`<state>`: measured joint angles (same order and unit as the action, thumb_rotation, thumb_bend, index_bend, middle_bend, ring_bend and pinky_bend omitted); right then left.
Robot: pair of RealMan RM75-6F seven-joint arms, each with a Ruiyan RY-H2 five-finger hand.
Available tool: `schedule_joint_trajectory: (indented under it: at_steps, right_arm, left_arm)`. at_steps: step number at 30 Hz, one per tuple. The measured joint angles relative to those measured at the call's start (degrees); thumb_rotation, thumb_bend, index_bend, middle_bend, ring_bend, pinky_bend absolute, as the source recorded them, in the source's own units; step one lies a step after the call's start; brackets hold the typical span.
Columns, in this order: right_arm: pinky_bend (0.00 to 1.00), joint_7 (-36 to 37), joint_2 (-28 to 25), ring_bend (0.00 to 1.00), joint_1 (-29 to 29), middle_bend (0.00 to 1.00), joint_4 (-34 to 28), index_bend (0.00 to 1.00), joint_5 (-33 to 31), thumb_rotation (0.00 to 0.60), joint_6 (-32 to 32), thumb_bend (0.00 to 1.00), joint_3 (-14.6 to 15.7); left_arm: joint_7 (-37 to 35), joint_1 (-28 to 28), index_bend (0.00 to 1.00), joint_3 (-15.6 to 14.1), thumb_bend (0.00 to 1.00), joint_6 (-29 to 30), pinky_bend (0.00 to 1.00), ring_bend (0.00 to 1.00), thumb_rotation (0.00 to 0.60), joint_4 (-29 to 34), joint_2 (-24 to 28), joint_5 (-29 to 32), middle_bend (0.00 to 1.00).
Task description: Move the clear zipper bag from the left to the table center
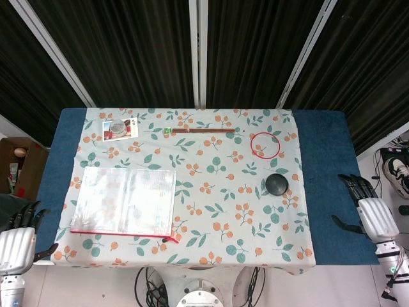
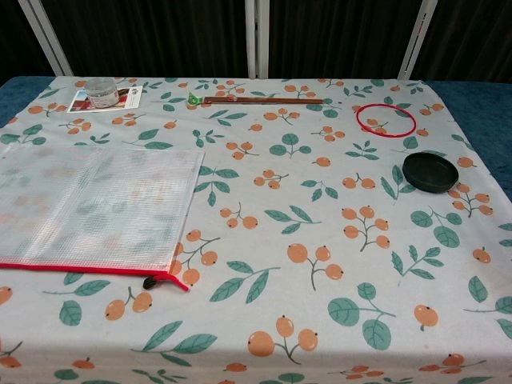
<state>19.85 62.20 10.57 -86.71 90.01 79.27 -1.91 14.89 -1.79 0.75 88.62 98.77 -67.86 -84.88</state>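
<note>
Fingers of the left hand are dark, spread a little and holding nothing; the hand hangs just off the surface's near-left corner. The right hand waits beyond the right edge, fingers likewise apart and empty. Neither hand appears in the chest view.

The clear mesh-textured zipper bag with a red zip edge lies flat on the left half of the surface, which is covered by a leaf-and-berry printed cloth. Its red zip runs parallel to the near edge, with a small dark pull at the near-right corner of the bag. It is well apart from everything else: a black round lid toward the right edge, a red ring toward the far-right corner, a thin brown stick along the far edge, and a small clear jar on a printed card at the far-left corner.

By my judgement the task has not begun; the step in hand is the approach. The left hand is nearer, so it would need to reach over the bag's near edge, pinch a thin flat rim that offers little to grip, then lift or slide it toward the centre, which looks free.
</note>
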Motion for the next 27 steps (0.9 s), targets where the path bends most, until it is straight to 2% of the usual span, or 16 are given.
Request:
schedule_joint_trajectory:
  at_steps: [7, 15, 21, 27]
  right_arm:
    - [0.0, -2.16, 0.12, 0.0, 1.88, 0.08, -1.54, 0.05, -1.43, 0.6, -2.79, 0.15, -0.92]
    - [0.0, -2.03, -0.67, 0.0, 1.08, 0.08, -2.58, 0.05, -0.44, 0.6, 0.16, 0.15, -1.05]
    - [0.0, -2.7, -1.44, 0.0, 0.61, 0.08, -3.27, 0.05, 2.42, 0.6, 2.29, 0.15, -0.59]
    - [0.0, -4.08, -2.35, 0.0, 0.63, 0.08, -5.15, 0.05, 4.83, 0.6, 3.6, 0.15, -0.05]
  left_arm:
    - [-0.1, 1.48, 0.24, 0.54, 0.03, -2.3, 0.16, 0.09, 0.6, -0.63, -0.59, 1.24, 0.11]
    - [-1.21, 1.83, 0.25, 0.35, 0.03, -1.74, 0.16, 0.09, 0.6, -0.91, -0.61, -0.66, 0.11]
    - [-0.12, 5.16, 0.26, 0.39, 0.04, -3.85, 0.16, 0.09, 0.6, -1.11, -0.74, -5.31, 0.11]
    - [3.31, 11.91, 0.3, -0.61, 0.11, -11.99, 0.16, 0.09, 0.6, 0.85, -1.65, -12.65, 0.11]
